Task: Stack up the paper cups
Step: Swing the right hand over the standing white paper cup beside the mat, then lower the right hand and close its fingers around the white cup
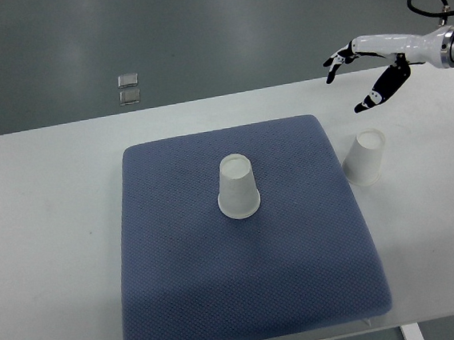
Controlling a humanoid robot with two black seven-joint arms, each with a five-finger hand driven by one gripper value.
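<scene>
One white paper cup (237,187) stands upside down near the middle of the blue mat (182,287). A second white paper cup (364,157) stands upside down on the white table, just off the mat's right edge. My right hand (348,82) hovers above the table's far right, behind and a little above this second cup, fingers spread and holding nothing. It does not touch either cup. The left arm is out of the picture.
The white table (48,235) carries the mat; its far edge runs behind the hand. Two small square floor plates (129,88) lie on the grey floor beyond. A black cable (424,5) loops near the right arm at top right.
</scene>
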